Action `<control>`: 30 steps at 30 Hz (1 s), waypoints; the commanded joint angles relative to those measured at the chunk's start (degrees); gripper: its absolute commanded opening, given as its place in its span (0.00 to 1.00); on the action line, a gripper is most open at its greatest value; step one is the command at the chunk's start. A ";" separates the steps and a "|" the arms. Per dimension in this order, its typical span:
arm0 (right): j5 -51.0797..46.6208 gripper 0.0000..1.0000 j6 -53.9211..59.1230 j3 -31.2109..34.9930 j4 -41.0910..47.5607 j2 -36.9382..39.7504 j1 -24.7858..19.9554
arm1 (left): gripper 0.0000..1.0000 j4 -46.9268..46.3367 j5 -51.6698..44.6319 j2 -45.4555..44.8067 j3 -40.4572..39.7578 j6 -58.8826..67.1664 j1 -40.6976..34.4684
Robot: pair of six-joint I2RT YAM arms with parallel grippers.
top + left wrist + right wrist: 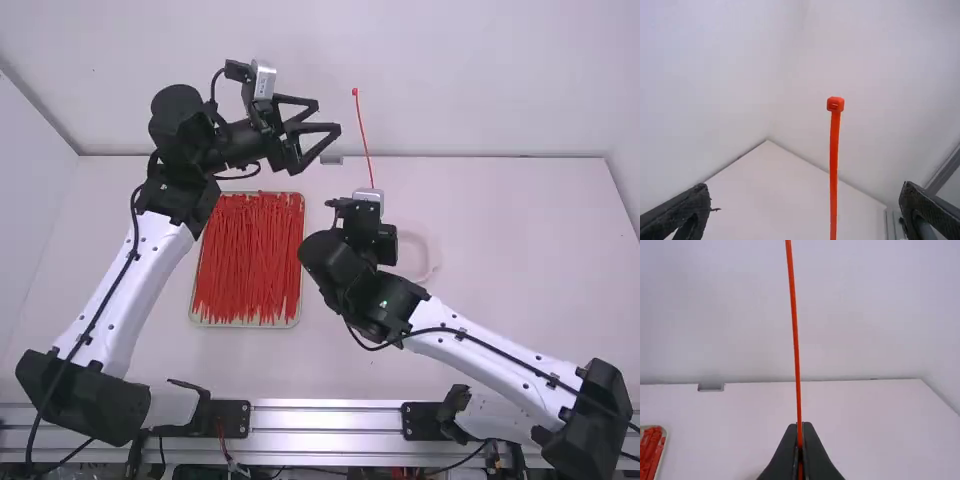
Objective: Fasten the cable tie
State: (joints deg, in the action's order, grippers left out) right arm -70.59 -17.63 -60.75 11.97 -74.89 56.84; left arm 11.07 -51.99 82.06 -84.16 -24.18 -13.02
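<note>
In the high view, the right arm reaches in to the middle of the white table (520, 230). The right gripper (371, 192) holds one red cable tie (364, 140) upright by its lower end. The tie's head is at the top, well above the table, against the back wall. The left arm rises along the left side. The left gripper (328, 115) hangs in the air just left of the tie's upper part, with its fingers spread and nothing between them. Below it, a tray (245, 325) heaped with red cable ties (248, 255) lies flat on the table, just left of the right arm's wrist.

In the left wrist view, the left gripper's two fingers (682, 212) stand far apart at the lower corners (fully open, by the look of it). The cable tie (833, 165) rises between them, nearer the right-hand finger and touching neither. Its square head (835, 104) is at the top.

In the right wrist view, the right gripper (799, 437) is pressed closed on the strap of the cable tie (794, 335), which runs straight up from the fingertips and out of the picture. The tray's corner (651, 452) shows at one edge. A small grey bracket (710, 387) sits where the table meets the wall.
</note>
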 commanded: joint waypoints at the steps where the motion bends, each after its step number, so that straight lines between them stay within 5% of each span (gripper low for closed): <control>1: 0.52 0.00 -0.09 -1.92 -0.83 -0.07 0.11 | 0.96 0.98 1.07 -0.09 -0.83 -1.42 -0.61; 13: 3.74 0.00 2.95 -1.92 -7.85 -0.11 2.56 | 0.85 3.17 3.39 -0.09 -0.83 -2.64 -2.78; 24: 4.00 0.00 4.20 -1.92 -8.81 -0.11 4.22 | 0.43 4.44 3.48 -0.09 -0.83 -3.69 -2.80; 30: 4.61 0.00 4.20 -1.92 -8.33 -0.11 4.24 | 0.02 4.42 3.61 -0.09 -0.83 -4.96 -2.73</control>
State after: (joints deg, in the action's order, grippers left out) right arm -65.49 -13.34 -60.77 3.66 -74.89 61.12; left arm 15.07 -48.77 82.08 -84.16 -28.73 -15.64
